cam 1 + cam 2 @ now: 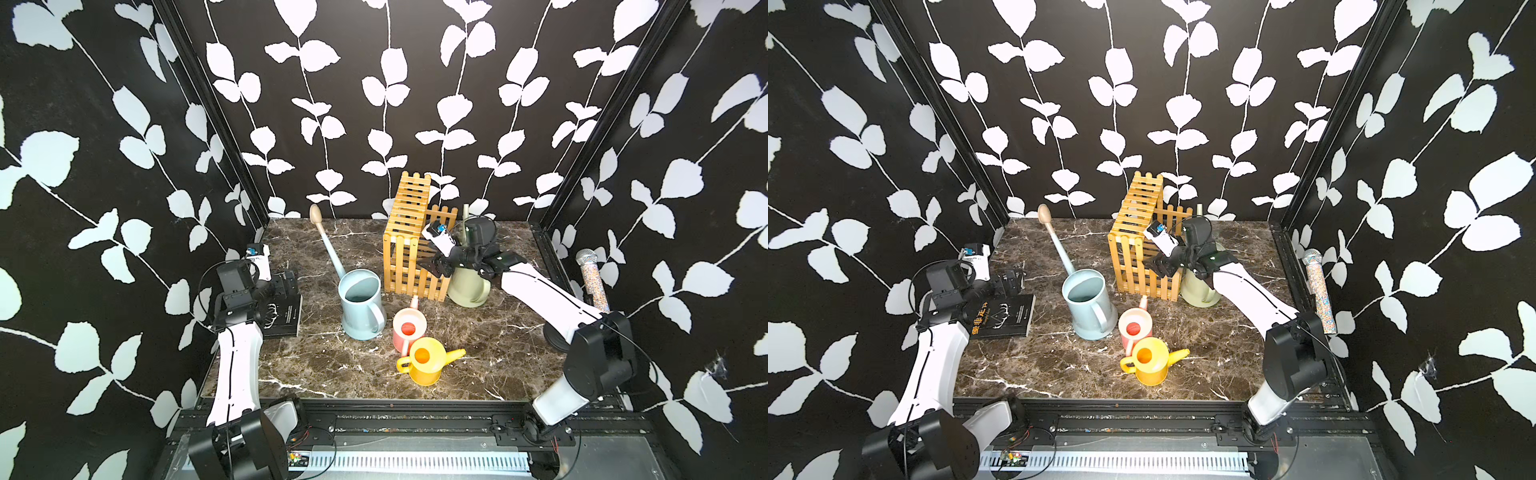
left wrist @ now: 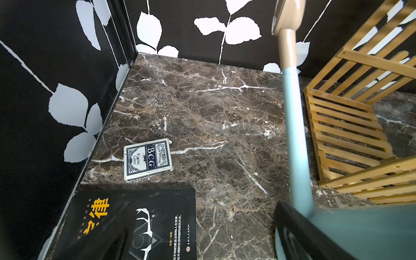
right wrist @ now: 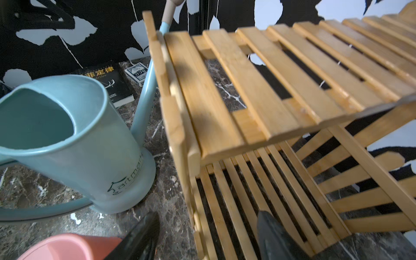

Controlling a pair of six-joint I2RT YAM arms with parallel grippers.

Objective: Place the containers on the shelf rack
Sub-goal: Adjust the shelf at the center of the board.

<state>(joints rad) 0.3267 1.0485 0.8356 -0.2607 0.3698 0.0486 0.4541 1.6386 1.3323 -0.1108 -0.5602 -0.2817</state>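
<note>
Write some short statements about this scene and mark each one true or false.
1. The pale blue watering can stands upright on the marble table. True.
2. The yellow watering can sits on the shelf rack. False: it stands on the table, in front of the rack.
3. The left claw grips the black book. False: it is open and holds nothing.
4. A box of playing cards lies near the book. True.

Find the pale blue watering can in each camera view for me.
Both top views: pale blue watering can mid-table, beside the shelf rack.
Left wrist: the can close up, long spout beside the rack.
Right wrist: its open body, close beside the rack.
Shared landmark: the rack, in all four.
</note>
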